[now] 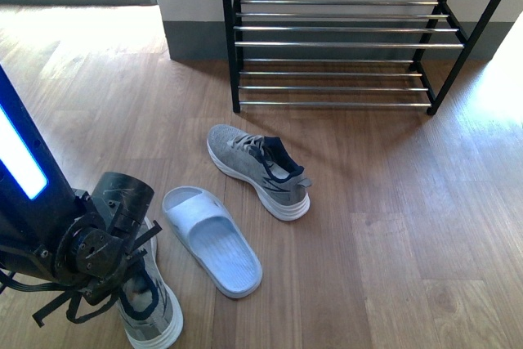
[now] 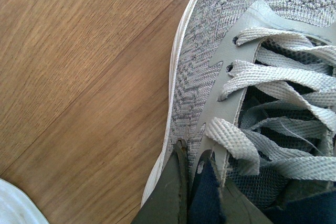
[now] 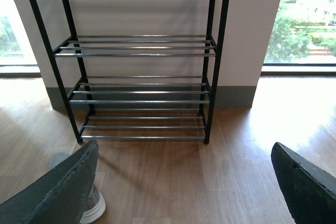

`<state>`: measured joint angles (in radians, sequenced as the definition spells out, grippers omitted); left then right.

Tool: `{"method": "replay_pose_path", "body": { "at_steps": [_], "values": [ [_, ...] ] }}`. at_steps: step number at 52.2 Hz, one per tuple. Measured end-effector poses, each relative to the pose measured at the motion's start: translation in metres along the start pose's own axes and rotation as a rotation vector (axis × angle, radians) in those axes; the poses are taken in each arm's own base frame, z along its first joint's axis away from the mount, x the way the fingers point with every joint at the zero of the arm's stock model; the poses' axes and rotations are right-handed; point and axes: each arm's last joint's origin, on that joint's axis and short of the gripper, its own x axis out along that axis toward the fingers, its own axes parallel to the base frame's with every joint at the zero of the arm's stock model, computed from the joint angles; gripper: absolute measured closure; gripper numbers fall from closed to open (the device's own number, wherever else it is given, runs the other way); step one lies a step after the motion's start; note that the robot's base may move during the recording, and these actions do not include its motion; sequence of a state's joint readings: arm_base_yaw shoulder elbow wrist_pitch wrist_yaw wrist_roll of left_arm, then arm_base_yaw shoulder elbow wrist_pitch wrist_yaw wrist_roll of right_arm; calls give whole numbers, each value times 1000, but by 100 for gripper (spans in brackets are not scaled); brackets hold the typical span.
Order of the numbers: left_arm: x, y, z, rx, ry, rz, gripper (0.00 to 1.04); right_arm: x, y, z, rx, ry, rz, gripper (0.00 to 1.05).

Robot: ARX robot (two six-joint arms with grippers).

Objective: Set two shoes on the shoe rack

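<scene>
Now, 2 sneakers (image 1: 260, 171), 1 slide (image 1: 214, 243), 1 rack (image 1: 343, 44), left pincer (image 2: 202, 187) clamped on near sneaker (image 1: 151, 310), right pincer (image 3: 185, 150) apart.

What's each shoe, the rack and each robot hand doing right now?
Near sneaker: upright, clamped at its collar.
Far sneaker: upright on the floor, untouched.
Slide: sole-down on the floor, untouched.
Rack: standing, visible tiers bare.
Left gripper: shut on the near sneaker.
Right gripper: open, holding nothing.

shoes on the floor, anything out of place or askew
Yes: the pair is split. The far sneaker lies askew before the rack, the near sneaker is in the left gripper, a lone white slide between them.
</scene>
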<state>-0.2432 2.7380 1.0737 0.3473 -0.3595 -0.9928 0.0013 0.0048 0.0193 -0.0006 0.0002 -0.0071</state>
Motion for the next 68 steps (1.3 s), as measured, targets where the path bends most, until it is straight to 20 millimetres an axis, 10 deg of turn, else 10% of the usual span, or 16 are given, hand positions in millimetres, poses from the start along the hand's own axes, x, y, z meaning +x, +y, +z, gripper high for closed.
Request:
{"method": "replay_pose_path", "body": {
  "at_steps": [28, 68],
  "values": [
    [0, -5, 3, 95, 169, 185, 103, 0, 0, 0, 0, 0, 0, 9],
    [1, 1, -3, 24, 114, 20, 103, 0, 0, 0, 0, 0, 0, 9]
  ]
}}
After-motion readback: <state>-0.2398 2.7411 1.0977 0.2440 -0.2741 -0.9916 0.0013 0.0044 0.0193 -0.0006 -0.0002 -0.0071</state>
